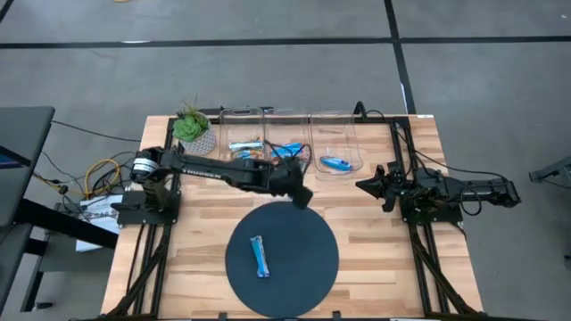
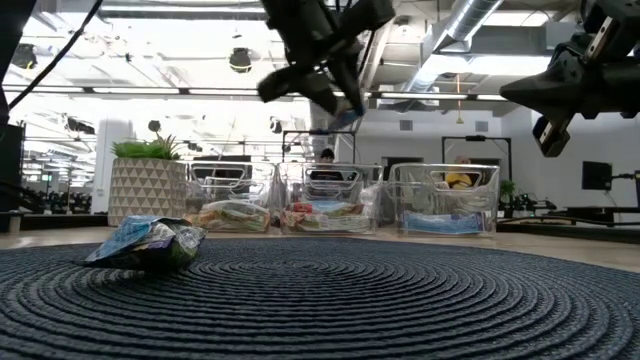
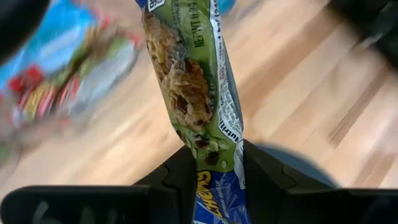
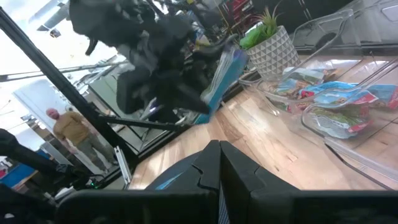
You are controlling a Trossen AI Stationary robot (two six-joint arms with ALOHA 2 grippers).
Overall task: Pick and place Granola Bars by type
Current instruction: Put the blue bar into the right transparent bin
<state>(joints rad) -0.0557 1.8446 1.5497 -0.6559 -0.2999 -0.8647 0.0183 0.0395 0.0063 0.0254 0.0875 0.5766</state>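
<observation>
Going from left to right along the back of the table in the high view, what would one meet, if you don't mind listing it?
Potted plant → left bin → middle bin, partly under the left gripper, → right bin → right gripper.

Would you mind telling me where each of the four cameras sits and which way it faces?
High view: overhead, straight down on table, both arms.
Low view: table height, across the mat toward the bins; both arms overhead.
Left wrist view: past the left gripper clamping a granola bar.
Right wrist view: past the right gripper, toward the left arm.
Shared: that bar.
</observation>
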